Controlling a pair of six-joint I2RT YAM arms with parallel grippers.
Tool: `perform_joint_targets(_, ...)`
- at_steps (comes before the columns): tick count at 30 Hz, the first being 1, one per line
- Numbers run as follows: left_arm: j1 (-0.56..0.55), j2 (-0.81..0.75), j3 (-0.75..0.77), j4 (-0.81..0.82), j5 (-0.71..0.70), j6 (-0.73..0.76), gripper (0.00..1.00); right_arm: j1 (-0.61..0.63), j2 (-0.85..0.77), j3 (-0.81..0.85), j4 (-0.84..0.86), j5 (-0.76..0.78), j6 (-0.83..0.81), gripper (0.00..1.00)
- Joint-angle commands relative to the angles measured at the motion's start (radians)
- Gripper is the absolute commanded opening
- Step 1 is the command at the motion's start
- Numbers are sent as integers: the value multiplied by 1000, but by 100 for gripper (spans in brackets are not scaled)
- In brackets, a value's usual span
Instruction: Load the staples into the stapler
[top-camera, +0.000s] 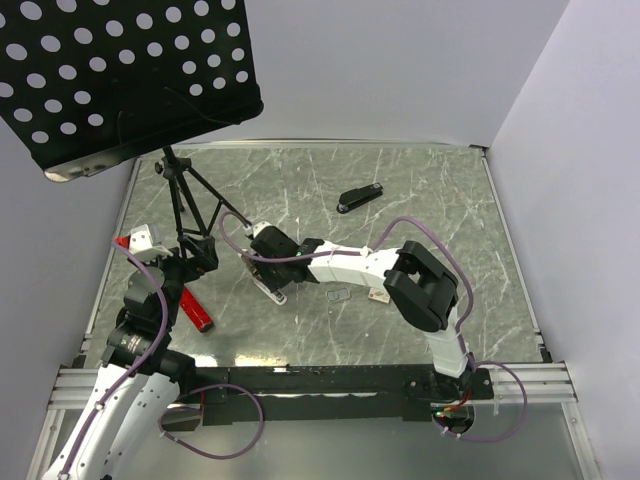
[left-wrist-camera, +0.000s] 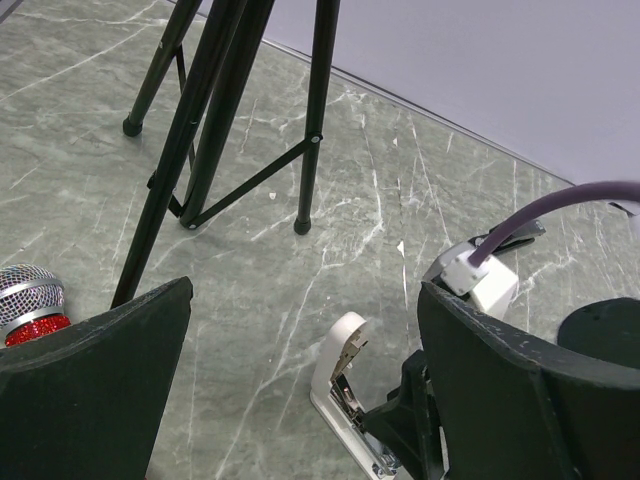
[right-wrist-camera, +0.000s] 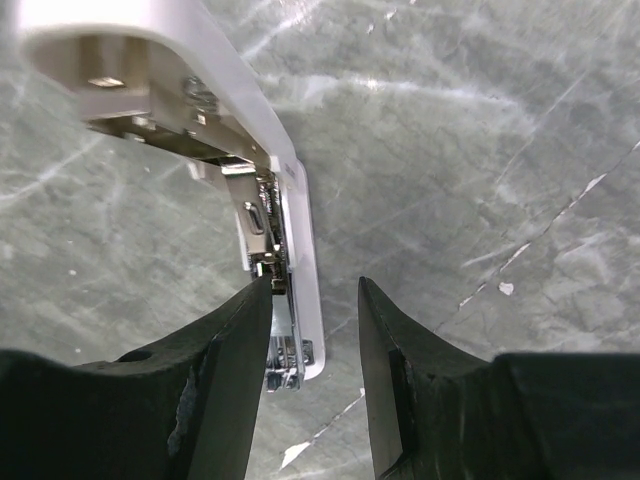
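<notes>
- The staples lay on the marble-patterned table (top-camera: 420, 190), near the right arm's forearm. They were a tiny pale box (top-camera: 377, 297) with red-brown print and, just left of it, a greyish see-through rectangle (top-camera: 338, 294). Neither was touched by a gripper.
- The white stapler (top-camera: 273, 288) lay further left on the table with its top swung up, so the metal magazine was bare.
- The right gripper (right-wrist-camera: 315, 285) straddled one end of that stapler with its jaws partly apart. The left finger (right-wrist-camera: 235, 340) was against the metal, and a strip of table showed between the base and the other finger, so nothing was clamped.
- The left gripper (left-wrist-camera: 305, 290) hung just beside, spread wide and holding nothing, with its camera looking at the white stapler.
- A black stapler (top-camera: 360, 198) lay well apart, towards the far side.
- A black tripod (left-wrist-camera: 215, 110) stood at the left, carrying a perforated black desk (top-camera: 130, 70).
- A microphone (left-wrist-camera: 30, 300) with a silver mesh head lay near the left gripper.
</notes>
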Motion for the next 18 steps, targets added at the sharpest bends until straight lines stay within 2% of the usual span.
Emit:
perform_joint_targets(1, 5, -1, -1, 42, 16, 14, 99, -6, 26, -21, 10, 2, 5, 47)
perform_joint_targets(18, 5, 7, -3, 45, 23, 17, 100, -4, -90, -98, -2, -4, 0, 47)
